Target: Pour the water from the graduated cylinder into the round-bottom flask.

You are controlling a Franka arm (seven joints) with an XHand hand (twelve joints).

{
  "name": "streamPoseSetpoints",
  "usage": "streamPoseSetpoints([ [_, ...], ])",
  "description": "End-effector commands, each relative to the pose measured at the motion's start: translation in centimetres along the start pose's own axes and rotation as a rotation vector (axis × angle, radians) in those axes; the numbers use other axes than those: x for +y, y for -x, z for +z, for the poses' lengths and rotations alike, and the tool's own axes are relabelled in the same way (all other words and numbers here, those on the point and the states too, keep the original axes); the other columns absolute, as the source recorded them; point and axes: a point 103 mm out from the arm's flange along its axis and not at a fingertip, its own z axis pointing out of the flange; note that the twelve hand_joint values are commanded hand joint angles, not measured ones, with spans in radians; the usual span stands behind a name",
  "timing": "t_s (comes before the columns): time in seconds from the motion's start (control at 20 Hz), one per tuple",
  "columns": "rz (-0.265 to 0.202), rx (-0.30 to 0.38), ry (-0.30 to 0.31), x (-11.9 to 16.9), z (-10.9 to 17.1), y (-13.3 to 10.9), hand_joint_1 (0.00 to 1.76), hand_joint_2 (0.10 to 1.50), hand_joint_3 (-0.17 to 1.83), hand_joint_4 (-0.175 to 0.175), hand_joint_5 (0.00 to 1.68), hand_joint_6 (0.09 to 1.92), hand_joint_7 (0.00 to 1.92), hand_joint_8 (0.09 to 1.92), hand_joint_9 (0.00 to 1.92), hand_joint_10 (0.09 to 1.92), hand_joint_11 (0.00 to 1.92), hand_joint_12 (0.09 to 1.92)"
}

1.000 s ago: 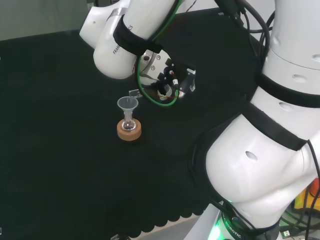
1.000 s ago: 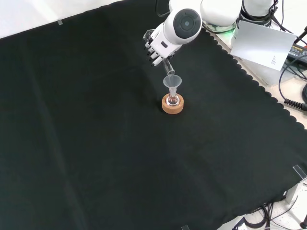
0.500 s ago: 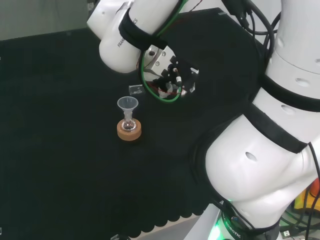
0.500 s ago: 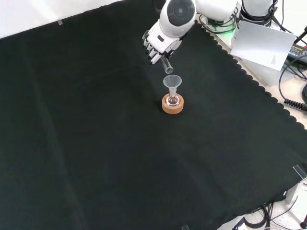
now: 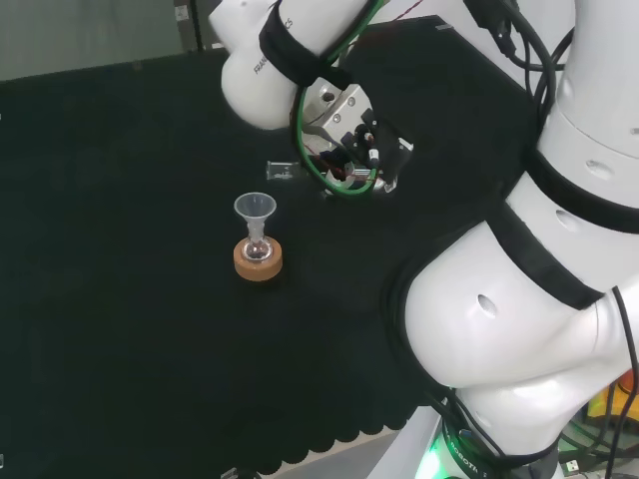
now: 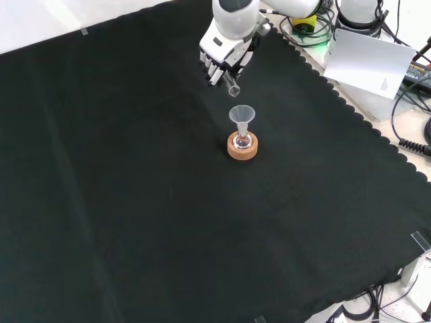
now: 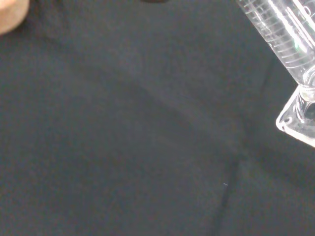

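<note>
Robot hand [image 6: 221, 57] sits above the far part of the worktop [image 6: 121, 202] in the front view, fingers curled round the graduated cylinder [image 6: 231, 85]. Cylinder is tilted, one end pointing down toward the funnel [image 6: 242, 114] but clear of it, up and to the left of the funnel's rim in that view. Wrist view shows the cylinder's ribbed scale and its flat foot [image 7: 299, 118]; water level inside cannot be read.

Round-bottom flask [image 5: 258, 249] stands upright on a cork ring [image 6: 242, 147] near mid-cloth, funnel seated in its neck.

Risks, as judged:
- The cylinder's low end hangs off to one side of the funnel. Any liquid leaving it now would land on the cloth, not in the flask.
- Funnel is top-heavy on a small flask; a knock from the cylinder or the fingers on approach could tip funnel and flask off the ring.
- Clear ware on black makes the rim hard to judge, so misalignment is likely.

Surface: black cloth, scalloped edge on the right side in the front view, faint creases, no visible spill. Room: a white sheet [image 6: 367, 60] and cables [image 6: 411, 101] lie beyond the cloth's far right edge in the front view.
</note>
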Motion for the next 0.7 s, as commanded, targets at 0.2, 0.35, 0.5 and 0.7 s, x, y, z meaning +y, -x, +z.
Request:
streamPoseSetpoints([
  [0.2, -0.078, 0.341, 0.280, 0.9, -0.4, 0.4, 1.09, 1.15, 0.00, -0.066, 0.92, 1.10, 1.20, 0.40, 1.43, 0.09, 1.32, 0.70],
  [0.35, -0.085, 0.398, 0.312, 1.4, -0.2, 0.4, 1.09, 1.15, 0.00, -0.067, 0.92, 1.10, 1.20, 0.40, 1.43, 0.09, 1.32, 0.70],
  [0.5, -0.089, 0.485, 0.336, 2.3, -0.1, 0.6, 1.09, 1.15, 0.00, -0.067, 0.92, 1.10, 1.20, 0.40, 1.43, 0.09, 1.32, 0.71],
  [0.7, -0.094, 0.559, 0.352, 3.6, -0.4, 0.7, 1.09, 1.15, 0.00, -0.068, 0.92, 1.11, 1.20, 0.40, 1.43, 0.09, 1.32, 0.71],
])
